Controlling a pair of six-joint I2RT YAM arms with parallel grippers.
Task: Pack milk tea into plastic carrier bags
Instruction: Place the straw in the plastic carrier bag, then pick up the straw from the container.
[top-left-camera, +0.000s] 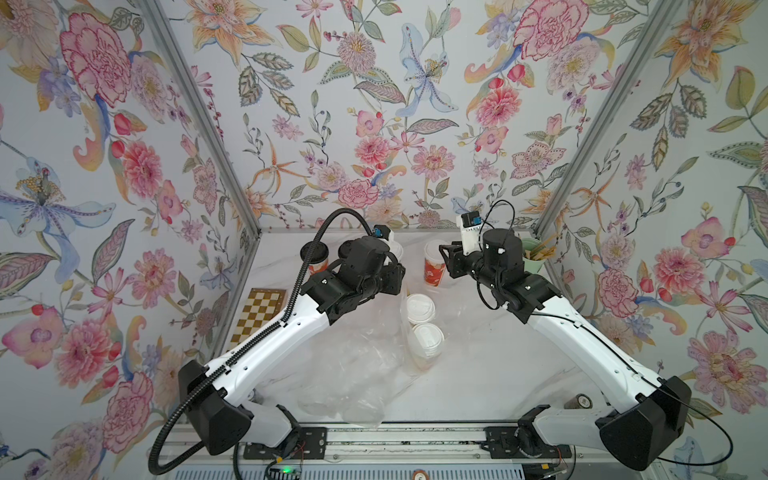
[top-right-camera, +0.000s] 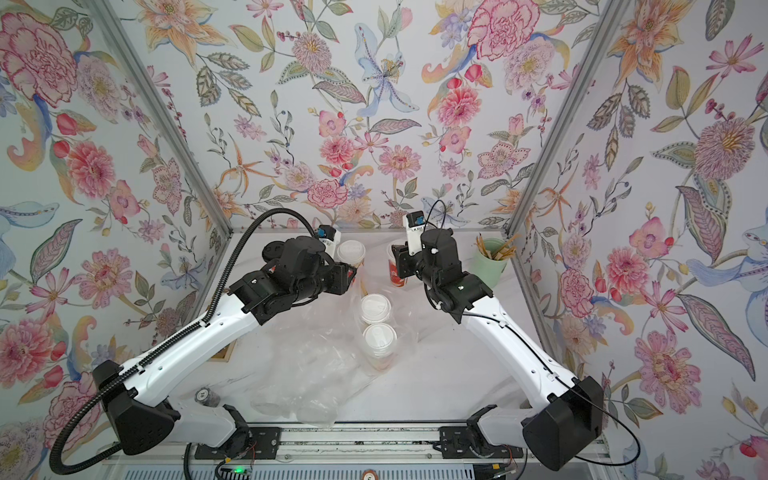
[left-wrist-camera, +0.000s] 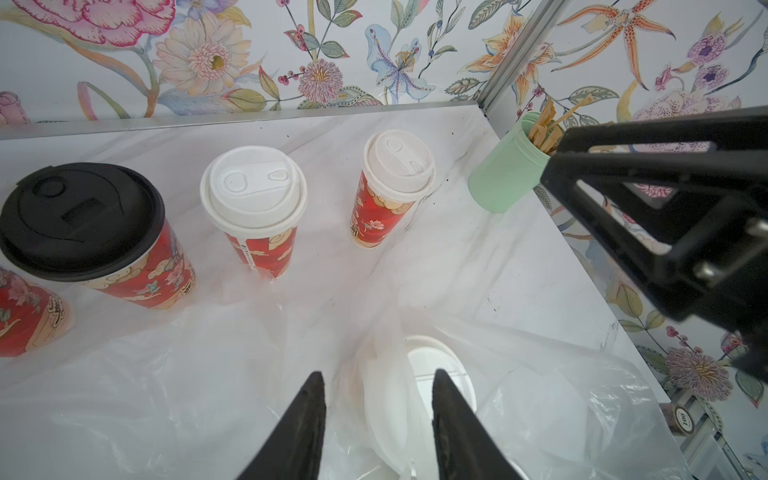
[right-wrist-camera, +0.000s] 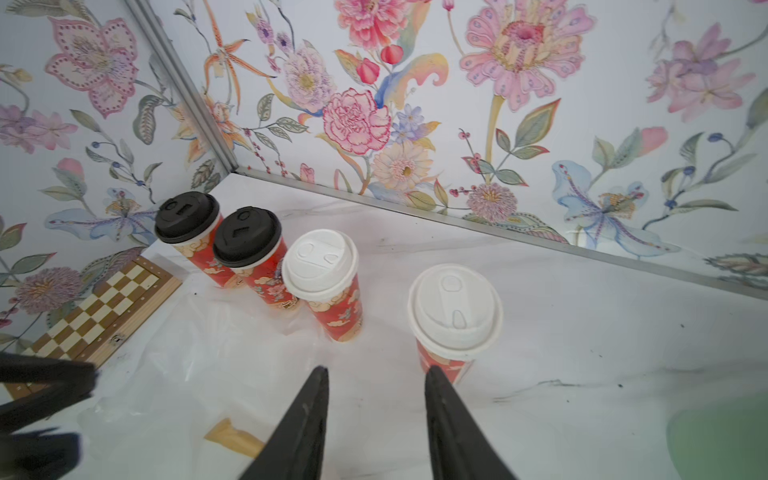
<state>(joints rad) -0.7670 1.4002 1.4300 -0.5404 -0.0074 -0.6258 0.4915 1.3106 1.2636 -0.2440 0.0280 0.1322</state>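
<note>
Two white-lidded milk tea cups (top-left-camera: 420, 307) (top-left-camera: 428, 338) stand inside a clear plastic carrier bag (top-left-camera: 409, 357) mid-table. My left gripper (left-wrist-camera: 378, 374) hangs open just above that bag; its loose white handle (left-wrist-camera: 386, 399) lies between the jaws, unpinched, over a white lid (left-wrist-camera: 432, 357). My right gripper (right-wrist-camera: 376, 370) is open and empty, with one fingertip close beside a white-lidded red cup (right-wrist-camera: 455, 311). Farther back stand another white-lidded cup (right-wrist-camera: 320, 266) and two black-lidded cups (right-wrist-camera: 247, 237) (right-wrist-camera: 187, 216). More crumpled clear bags (top-left-camera: 353, 374) lie at the front left.
A mint-green cup of brown sticks (top-left-camera: 534, 253) stands at the back right corner. A chessboard (top-left-camera: 259, 311) lies along the left wall. A tape roll (top-left-camera: 582, 401) sits near the right arm's base. Floral walls close in on three sides.
</note>
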